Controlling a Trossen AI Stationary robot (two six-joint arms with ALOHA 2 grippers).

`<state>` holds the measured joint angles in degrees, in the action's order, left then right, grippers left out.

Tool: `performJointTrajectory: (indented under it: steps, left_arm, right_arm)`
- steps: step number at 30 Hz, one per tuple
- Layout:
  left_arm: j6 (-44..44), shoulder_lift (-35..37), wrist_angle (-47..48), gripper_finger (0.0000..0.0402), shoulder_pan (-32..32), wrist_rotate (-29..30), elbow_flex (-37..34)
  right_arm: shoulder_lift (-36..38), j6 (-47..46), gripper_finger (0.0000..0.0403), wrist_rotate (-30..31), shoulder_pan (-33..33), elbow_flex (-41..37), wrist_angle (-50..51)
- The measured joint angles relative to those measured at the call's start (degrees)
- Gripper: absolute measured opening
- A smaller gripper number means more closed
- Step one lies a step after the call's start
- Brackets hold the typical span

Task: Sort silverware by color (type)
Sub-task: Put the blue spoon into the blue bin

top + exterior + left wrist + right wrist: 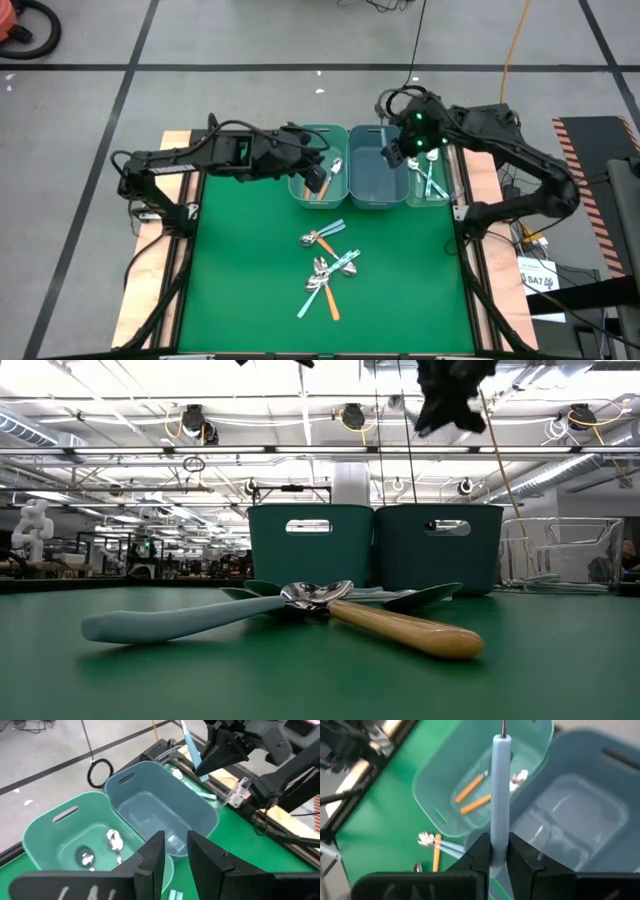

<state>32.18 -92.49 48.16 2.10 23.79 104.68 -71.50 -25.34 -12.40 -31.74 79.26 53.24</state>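
My right gripper (499, 851) hangs over the middle blue-grey bin (377, 175), shut on a light blue spoon (501, 785). My left gripper (175, 855) is open with nothing between its fingers, above the near rim of the left teal bin (303, 188). That bin holds orange-handled spoons (472, 795). A clear right bin (447, 190) holds teal-handled spoons (432, 180). Several more spoons (325, 265) lie in a loose pile on the green mat. My right gripper pinches the light blue spoon's handle (500, 832) between its two fingers, near the handle's free end. The handle runs on forward between the fingers, its metal end (504, 727) farthest from the gripper. The fingers slant downward. The spoon is lifted clear above the middle bin.
The three bins stand side by side along the mat's far edge. In the low view an orange handle (410, 630) and a light blue handle (170, 622) cross at the pile's front. Bare green mat (240, 290) lies left and right of the pile.
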Motion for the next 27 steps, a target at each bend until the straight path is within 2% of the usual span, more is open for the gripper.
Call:
performJointTrajectory:
  steps: [5,12,17,27]
  left_arm:
    - [0.00,0.00,2.32,0.0088,1.00,0.04,0.00]
    - [-0.02,0.00,6.01,0.0088,1.21,0.07,0.00]
    - [-0.16,0.00,7.12,0.0088,1.21,0.09,0.00]
    - [-0.85,-0.01,7.46,0.0088,1.21,0.15,0.00]
  right_arm:
    - [-3.58,2.51,0.0034,-5.87,-5.39,-4.60,-0.09]
    - [-6.65,2.03,0.0034,-5.90,-8.96,-12.68,-2.44]
    - [-8.52,0.56,0.0049,-5.74,-9.62,-16.70,-5.82]
    - [-13.60,0.98,0.0048,-1.17,-9.42,-17.55,-7.62]
